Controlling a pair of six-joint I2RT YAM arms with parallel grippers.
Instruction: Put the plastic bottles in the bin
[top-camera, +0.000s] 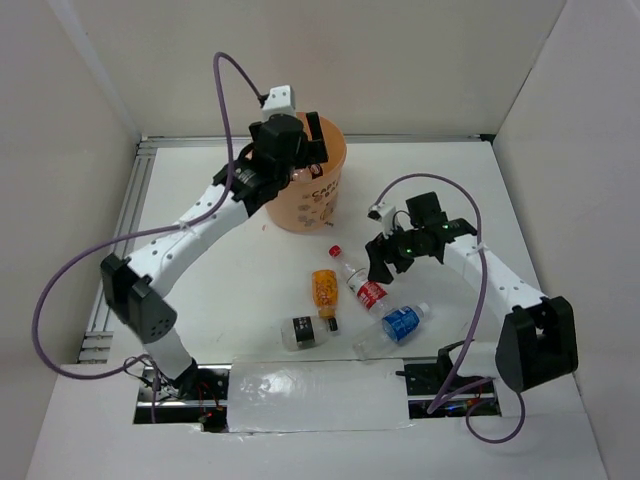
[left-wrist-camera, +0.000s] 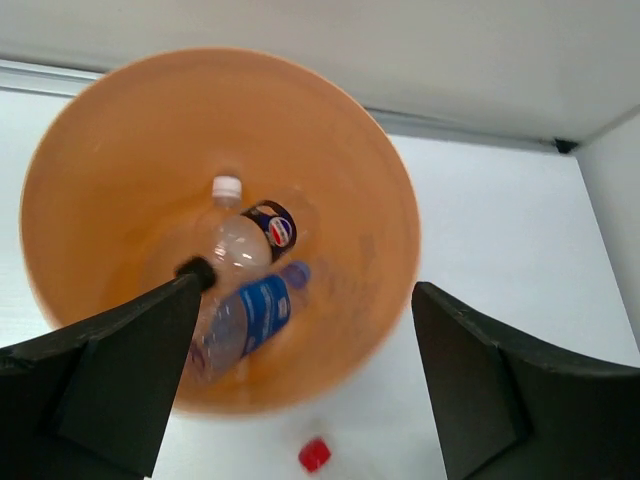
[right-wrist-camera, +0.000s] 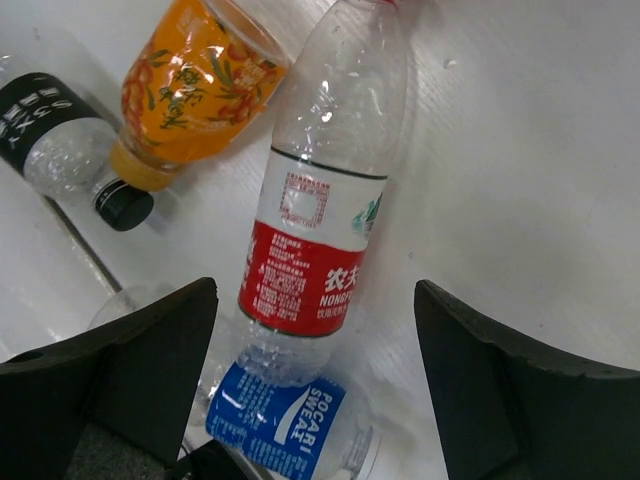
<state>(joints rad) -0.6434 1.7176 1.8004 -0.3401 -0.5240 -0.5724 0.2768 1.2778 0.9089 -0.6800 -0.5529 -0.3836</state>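
As the right gripper (right-wrist-camera: 312, 290) hovers with its fingers spread wide and nothing held, we find the red-label bottle (right-wrist-camera: 315, 230) lying on its side directly beneath it. The label sits in the gap between the fingers, and the cap end is at the far side of the wrist view. Beyond the left finger lies the short orange bottle (right-wrist-camera: 190, 90), with the black-label bottle (right-wrist-camera: 50, 125) farther out on that side. The blue-label bottle (right-wrist-camera: 280, 415) lies nearer the wrist, hard against the red-label bottle's base; we cannot tell whether they touch. All four rest on the white table (right-wrist-camera: 520, 150).

Well apart from them, the left gripper (left-wrist-camera: 305, 288) hangs over the mouth of the bin (left-wrist-camera: 100, 150), fingers apart and empty. At least two bottles lie at the bottom below it, a blue-wrapped bottle (left-wrist-camera: 250, 315) and a white-capped bottle (left-wrist-camera: 228, 230).

We judge the task partly done, and the step in hand to be the right arm's pick of the red-label bottle. The next move, as we read it, calls for a straight descent until the fingers straddle the label, then a firm close. The crowding blue-label bottle could be nudged on the way down.
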